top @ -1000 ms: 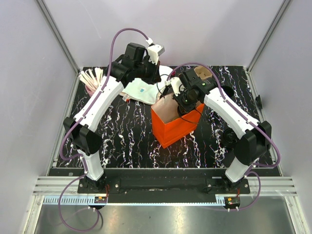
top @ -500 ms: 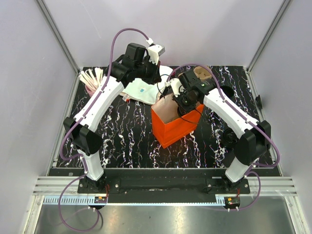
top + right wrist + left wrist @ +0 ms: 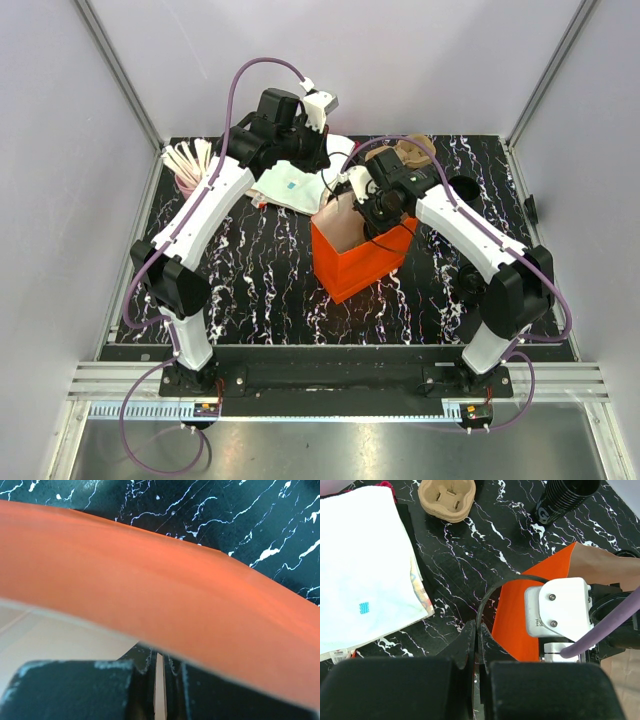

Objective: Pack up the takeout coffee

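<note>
**Cup waits while the bag is held open**

The takeout coffee (image 3: 565, 500) stands on the surface (image 3: 485, 545), off to the right of the right tool (image 3: 159, 672), not picked up yet. That tool has stayed in about the same place, pinching the orange bag (image 3: 520, 620) at its rim, probably holding it open. The left tool (image 3: 477, 635) is pressed together behind the bag. The cardboard tray (image 3: 446, 499) sits nearby. The right arm (image 3: 455, 225) stands between the left tool and the cup.
</note>
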Action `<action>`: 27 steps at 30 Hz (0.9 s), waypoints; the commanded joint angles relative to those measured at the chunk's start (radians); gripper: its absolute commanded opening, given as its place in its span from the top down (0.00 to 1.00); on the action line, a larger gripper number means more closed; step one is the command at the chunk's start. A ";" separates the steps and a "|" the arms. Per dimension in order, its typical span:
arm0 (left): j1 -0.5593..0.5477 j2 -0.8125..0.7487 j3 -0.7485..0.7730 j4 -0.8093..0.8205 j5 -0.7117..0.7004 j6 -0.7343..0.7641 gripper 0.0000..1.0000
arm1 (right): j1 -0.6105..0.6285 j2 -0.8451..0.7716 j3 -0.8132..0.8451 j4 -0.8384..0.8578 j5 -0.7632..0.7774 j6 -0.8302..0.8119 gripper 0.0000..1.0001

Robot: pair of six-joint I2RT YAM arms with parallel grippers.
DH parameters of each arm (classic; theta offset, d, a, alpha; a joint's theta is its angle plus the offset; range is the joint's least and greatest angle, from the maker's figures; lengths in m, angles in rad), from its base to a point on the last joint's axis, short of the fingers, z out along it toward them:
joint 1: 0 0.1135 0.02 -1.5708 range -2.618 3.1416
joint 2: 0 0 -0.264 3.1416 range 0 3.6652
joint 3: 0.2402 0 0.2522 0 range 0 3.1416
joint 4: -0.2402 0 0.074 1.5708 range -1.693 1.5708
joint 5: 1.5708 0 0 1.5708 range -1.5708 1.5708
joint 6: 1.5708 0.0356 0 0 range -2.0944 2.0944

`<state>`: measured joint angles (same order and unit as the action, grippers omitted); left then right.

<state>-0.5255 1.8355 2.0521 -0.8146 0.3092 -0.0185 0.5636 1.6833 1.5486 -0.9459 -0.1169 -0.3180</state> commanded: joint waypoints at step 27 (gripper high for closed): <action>-0.008 0.031 0.022 0.022 -0.044 -0.003 1.00 | 0.009 -0.037 -0.044 0.070 -0.030 -0.016 1.00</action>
<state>-0.5259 1.8698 2.0521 -0.8177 0.2794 -0.0196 0.5636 1.6833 1.5162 -0.9031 -0.1253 -0.3195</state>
